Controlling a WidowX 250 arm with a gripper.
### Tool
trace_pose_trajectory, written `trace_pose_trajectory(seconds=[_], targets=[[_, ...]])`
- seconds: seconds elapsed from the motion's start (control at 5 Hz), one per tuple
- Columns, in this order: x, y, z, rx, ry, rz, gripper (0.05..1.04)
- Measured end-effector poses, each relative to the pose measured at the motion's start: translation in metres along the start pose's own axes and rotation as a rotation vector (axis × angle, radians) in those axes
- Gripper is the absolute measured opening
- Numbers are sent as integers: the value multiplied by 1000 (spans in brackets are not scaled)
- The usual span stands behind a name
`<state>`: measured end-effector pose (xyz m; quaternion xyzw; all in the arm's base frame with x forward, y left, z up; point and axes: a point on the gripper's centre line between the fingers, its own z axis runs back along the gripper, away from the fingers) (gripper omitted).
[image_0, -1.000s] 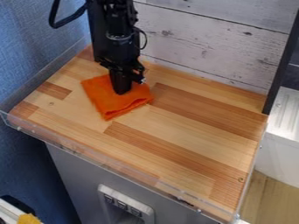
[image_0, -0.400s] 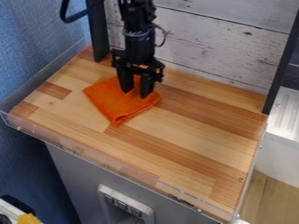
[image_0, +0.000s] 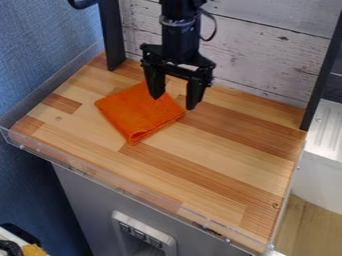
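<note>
At the far left, a textured blue wall (image_0: 33, 75) runs beside the counter. Now the folded orange cloth (image_0: 137, 112), lying flat, askew, on the left rear part of the striped light-and-reddish wooden counter (image_0: 220, 165). Right over its back edge hangs the black two-finger gripper (image_0: 176, 101), jaws wide apart, nothing between them! Behind stand whitewashed wooden boards (image_0: 254, 55), and at right, a slim black post (image_0: 320, 82).
</note>
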<state>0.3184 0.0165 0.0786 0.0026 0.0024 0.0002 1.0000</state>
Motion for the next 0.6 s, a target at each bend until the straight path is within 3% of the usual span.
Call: trace_pose_trajectory(seconds=[0.6], targets=[[-29,-47,41,1,-33,19,999]])
